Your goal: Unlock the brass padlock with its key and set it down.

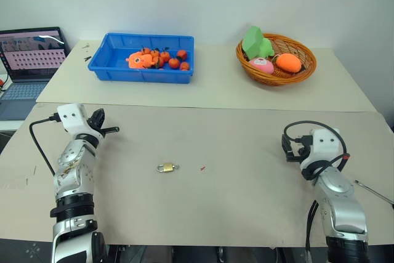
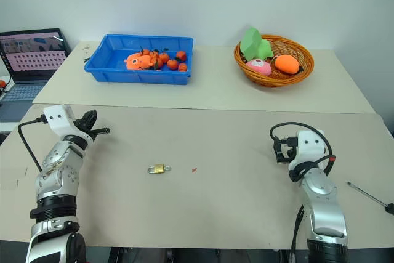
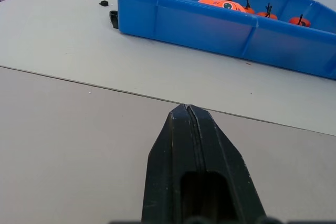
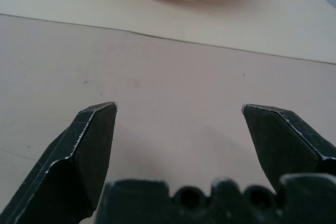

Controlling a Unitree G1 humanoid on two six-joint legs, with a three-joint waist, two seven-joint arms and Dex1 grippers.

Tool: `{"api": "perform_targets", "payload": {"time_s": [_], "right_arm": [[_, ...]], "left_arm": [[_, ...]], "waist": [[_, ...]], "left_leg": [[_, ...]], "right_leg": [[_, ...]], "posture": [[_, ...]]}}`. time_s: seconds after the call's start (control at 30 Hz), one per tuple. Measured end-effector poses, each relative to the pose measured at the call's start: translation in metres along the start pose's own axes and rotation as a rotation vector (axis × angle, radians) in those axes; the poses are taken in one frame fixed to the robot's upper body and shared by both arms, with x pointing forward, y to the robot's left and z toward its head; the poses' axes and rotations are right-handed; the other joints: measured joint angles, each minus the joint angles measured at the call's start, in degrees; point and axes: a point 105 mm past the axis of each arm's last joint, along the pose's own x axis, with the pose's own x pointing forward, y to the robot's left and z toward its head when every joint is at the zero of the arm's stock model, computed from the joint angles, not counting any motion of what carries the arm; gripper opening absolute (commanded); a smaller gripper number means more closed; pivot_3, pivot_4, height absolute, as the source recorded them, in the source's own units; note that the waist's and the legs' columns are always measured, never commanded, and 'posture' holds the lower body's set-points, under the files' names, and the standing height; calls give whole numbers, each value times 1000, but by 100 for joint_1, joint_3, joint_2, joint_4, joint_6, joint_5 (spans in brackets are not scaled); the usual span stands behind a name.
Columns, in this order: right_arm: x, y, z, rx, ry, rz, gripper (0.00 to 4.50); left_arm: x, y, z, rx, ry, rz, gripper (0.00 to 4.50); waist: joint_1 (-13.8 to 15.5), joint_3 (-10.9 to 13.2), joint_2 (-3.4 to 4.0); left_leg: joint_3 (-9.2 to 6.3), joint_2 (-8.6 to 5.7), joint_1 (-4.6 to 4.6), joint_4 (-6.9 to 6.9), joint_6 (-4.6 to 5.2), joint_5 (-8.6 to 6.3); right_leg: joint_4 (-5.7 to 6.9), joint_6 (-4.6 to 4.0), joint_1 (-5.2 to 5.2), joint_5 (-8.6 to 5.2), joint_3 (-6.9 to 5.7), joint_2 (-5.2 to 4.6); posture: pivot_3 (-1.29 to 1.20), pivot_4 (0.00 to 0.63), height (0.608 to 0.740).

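Two grippers flank the brass padlock [image 1: 167,167] in the left eye view: it lies flat on the bare bench [image 1: 246,152] between them, well apart from both, with a red speck [image 1: 202,168] just beside it. No key can be made out, so the step in hand looks like the first reach; a slow approach from the side should keep so small a lock from skidding.

From the right eye, open room surrounds the padlock, the blue tray [image 2: 101,69] and basket [image 2: 301,69] stand far back, and a screwdriver [image 2: 369,198] lies near the right edge.

Along the left wrist, the left gripper [image 3: 187,109] has its jaws pressed together, empty.

Along the right wrist, the right gripper [image 4: 178,109] holds its jaws wide over bare bench.
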Motion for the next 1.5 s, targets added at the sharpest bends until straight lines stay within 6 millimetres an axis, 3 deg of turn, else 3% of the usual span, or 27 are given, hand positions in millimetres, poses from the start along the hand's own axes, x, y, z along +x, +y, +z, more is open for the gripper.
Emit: {"api": "perform_targets", "payload": {"time_s": [0.07, 0.2, 0.3, 0.5, 0.63, 0.77, 0.9, 1.03, 1.27, 1.5], "right_arm": [[0, 0, 0, 0, 0, 0, 4465], [1, 1, 2, 0, -5, 2, 4465], [1, 5, 4, -19, -6, 31, 4465], [1, 11, 19, -114, -17, 203, 4465], [1, 20, 31, -135, -30, 359, 4465], [-5, 54, 53, -172, -72, 674, 4465], [-42, 106, 63, -277, -62, 1175, 4465], [-69, 140, 62, -336, -52, 1476, 4465], [-71, 201, 72, -349, -143, 1592, 4465], [-67, 206, 63, -364, -121, 1585, 4465]], "left_arm": [[0, -1, 0, 2, 1, -4, 0], [2, -29, 0, 56, 15, -184, 0], [-8, -37, 5, 88, 20, -325, 0], [-74, -57, 23, 211, 178, -864, 0], [-95, -56, 15, 251, 300, -999, 0], [-103, -62, 7, 259, 355, -1078, 0], [-104, -67, 3, 274, 379, -1111, 0], [-108, -68, -4, 280, 412, -1134, 0], [-108, -68, -6, 285, 419, -1132, 0], [-124, -65, -11, 331, 465, -1201, 0]], "waist": [[-2, 0, 0], [4, 0, 0], [-28, 0, 0], [-159, 2, 3], [-135, 3, 4], [-134, 4, 4], [-138, 4, 5], [-131, 6, 1], [-123, 7, 1], [12, 7, 0]], "left_leg": [[0, 0, 0, 0, 0, 0], [0, -1, -1, 0, 0, 0], [4, 1, -3, -3, 0, 0], [12, 6, 7, -12, 0, 0], [14, 6, 25, -12, 0, 0], [17, 9, 23, -12, 1, 0], [15, 10, 10, -15, 2, 0], [13, 10, 7, -13, 2, 0], [10, 11, 7, -10, 2, 0], [18, 10, -1, -7, 2, 0]], "right_leg": [[0, 0, 0, 0, 0, 0], [-1, 0, 0, 0, 0, 0], [-3, 0, -6, 0, 3, 1], [-6, -2, -4, -3, 10, 1], [-2, -5, 5, -6, 9, 2], [-6, -5, 4, -6, 13, 5], [-10, -6, -6, -7, 14, 7], [-9, -6, -8, -7, 11, 7], [2, -7, -12, -6, 9, 9], [-4, -8, -16, -7, 3, 1]], "posture": [[0, 150, 740], [0, 150, 740], [0, 150, 740], [0, 150, 740], [0, 150, 740], [0, 150, 740], [0, 150, 740], [0, 150, 740], [0, 150, 740], [0, 150, 740]]}}
